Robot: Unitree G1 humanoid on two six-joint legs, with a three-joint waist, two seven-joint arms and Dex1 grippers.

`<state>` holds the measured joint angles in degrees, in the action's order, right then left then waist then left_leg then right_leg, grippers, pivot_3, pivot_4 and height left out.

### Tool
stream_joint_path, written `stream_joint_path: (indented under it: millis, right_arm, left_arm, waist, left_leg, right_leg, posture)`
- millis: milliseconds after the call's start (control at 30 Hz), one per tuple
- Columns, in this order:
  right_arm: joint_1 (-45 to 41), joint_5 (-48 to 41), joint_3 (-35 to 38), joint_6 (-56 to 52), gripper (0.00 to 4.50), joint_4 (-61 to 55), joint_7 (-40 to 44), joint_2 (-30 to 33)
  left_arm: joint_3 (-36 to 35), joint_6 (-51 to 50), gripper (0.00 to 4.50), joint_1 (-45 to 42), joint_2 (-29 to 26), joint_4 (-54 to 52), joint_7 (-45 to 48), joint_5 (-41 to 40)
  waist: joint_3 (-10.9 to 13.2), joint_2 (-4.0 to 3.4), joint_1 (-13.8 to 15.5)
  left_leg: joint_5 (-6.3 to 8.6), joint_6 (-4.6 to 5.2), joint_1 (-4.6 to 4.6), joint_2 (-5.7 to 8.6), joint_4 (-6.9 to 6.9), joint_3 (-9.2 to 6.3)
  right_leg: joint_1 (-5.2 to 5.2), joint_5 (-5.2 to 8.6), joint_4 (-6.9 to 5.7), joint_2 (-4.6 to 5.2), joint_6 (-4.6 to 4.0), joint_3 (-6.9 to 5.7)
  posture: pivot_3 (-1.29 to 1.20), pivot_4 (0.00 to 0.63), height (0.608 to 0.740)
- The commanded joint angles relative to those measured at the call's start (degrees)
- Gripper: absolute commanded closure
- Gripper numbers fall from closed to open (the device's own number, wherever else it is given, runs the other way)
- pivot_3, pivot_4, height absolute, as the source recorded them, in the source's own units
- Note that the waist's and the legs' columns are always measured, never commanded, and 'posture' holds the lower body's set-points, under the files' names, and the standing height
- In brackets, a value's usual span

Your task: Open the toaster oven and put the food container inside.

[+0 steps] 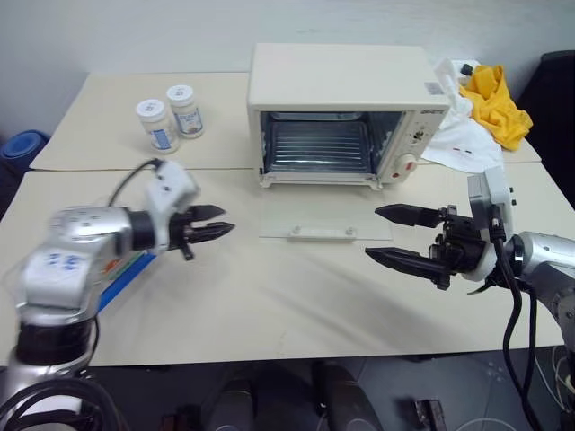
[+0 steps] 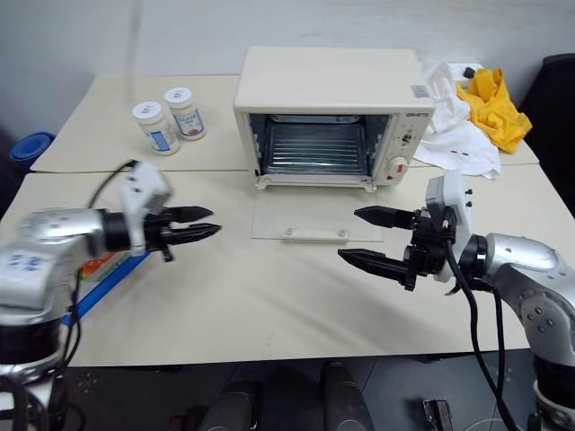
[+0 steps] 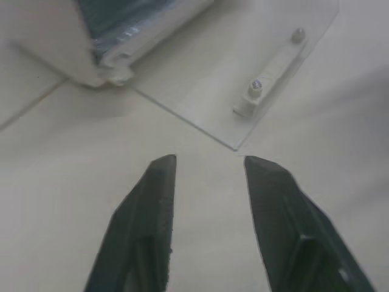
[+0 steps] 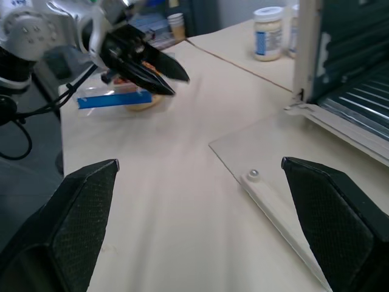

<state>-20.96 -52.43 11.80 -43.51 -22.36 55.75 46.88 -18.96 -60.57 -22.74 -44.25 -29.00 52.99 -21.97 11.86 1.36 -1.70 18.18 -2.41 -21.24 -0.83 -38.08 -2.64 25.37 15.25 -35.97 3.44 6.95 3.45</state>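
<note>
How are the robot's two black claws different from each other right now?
The right gripper has its two black fingers spread wide apart; the left gripper shows only a narrow gap between its fingers. The right one points across the table toward the robot's left, the left one toward its right, so they face each other. Both hold nothing and hover before the open cream-white toaster oven.

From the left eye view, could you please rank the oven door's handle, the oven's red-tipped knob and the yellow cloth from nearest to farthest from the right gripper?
From the right gripper:
1. The oven door's handle, on the lowered glass door, toward the robot's left.
2. The red-tipped knob, on the toaster oven front, farther up the table.
3. The yellow cloth, at the table's far right corner.
</note>
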Motion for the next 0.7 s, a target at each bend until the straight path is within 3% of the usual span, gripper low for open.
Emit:
stream_joint_path:
  millis: [33,133,200,333,400,533,700]
  right_arm:
    - [-6.21,3.27,-5.11,3.13,0.0,5.51,5.16,-1.59]
    - [-12.2,6.67,-10.29,5.38,0.0,11.77,9.25,-4.46]
    - [-14.54,8.61,-12.4,6.85,0.0,14.62,11.67,-5.82]
    - [-18.19,10.29,-14.3,8.05,0.0,19.23,15.12,-8.23]
    - [-19.31,10.87,-15.01,8.22,0.0,20.57,16.53,-9.01]
    - [-20.65,11.64,-15.61,8.22,0.0,22.14,18.32,-9.99]
    - [-21.48,12.26,-15.36,7.47,0.0,22.94,19.23,-10.53]
  left_arm:
    - [-18.31,-9.9,1.44,7.97,-1.71,-7.67,2.1,-7.62]
    - [-37.09,-17.19,0.53,15.13,-1.78,-11.11,4.94,-13.45]
    - [-45.01,-20.24,0.05,19.18,-1.82,-11.71,4.09,-13.83]
    - [-56.47,-21.67,0.05,28.19,0.19,-12.24,-0.21,-10.6]
    - [-61.82,-24.99,0.05,28.39,1.14,-10.75,-3.44,-9.26]
    - [-65.45,-31.41,0.05,26.09,3.37,-8.03,-11.28,-5.8]
    - [-55.69,-31.93,0.05,23.28,9.5,-9.16,-25.06,-1.15]
  waist:
    - [0.0,0.01,0.04]
    - [0.03,0.07,-0.06]
    - [0.02,0.06,-0.17]
    - [0.02,0.06,0.17]
    - [0.01,0.09,0.1]
    - [-0.02,0.12,0.07]
    - [-0.03,0.13,-0.01]
  left_leg:
    - [0.01,-0.01,0.03,0.02,-0.01,0.04]
    - [0.01,-0.01,0.02,0.0,-0.04,0.03]
    - [0.02,-0.03,0.03,-0.03,-0.02,0.03]
    - [0.03,-0.06,0.05,0.0,0.02,0.0]
    - [0.04,-0.08,0.06,0.01,0.01,0.0]
    - [0.04,-0.09,0.1,0.0,0.0,-0.04]
    - [0.08,-0.18,0.14,-0.02,0.01,-0.03]
  right_leg:
    - [-0.01,0.0,0.0,0.03,0.0,0.0]
    - [-0.02,0.0,0.01,0.02,0.0,-0.03]
    - [-0.01,0.02,0.02,0.0,-0.04,-0.06]
    - [-0.02,0.05,0.05,0.06,-0.09,-0.1]
    - [-0.04,0.04,0.08,0.08,-0.08,-0.11]
    - [-0.07,0.04,0.06,0.07,-0.09,-0.16]
    - [-0.08,0.04,0.03,0.06,-0.08,-0.13]
  posture:
    - [0.0,0.15,0.74]
    - [0.0,0.15,0.74]
    - [0.0,0.15,0.74]
    - [0.0,0.15,0.74]
    - [0.0,0.15,0.74]
    - [0.0,0.15,0.74]
    - [0.0,0.15,0.74]
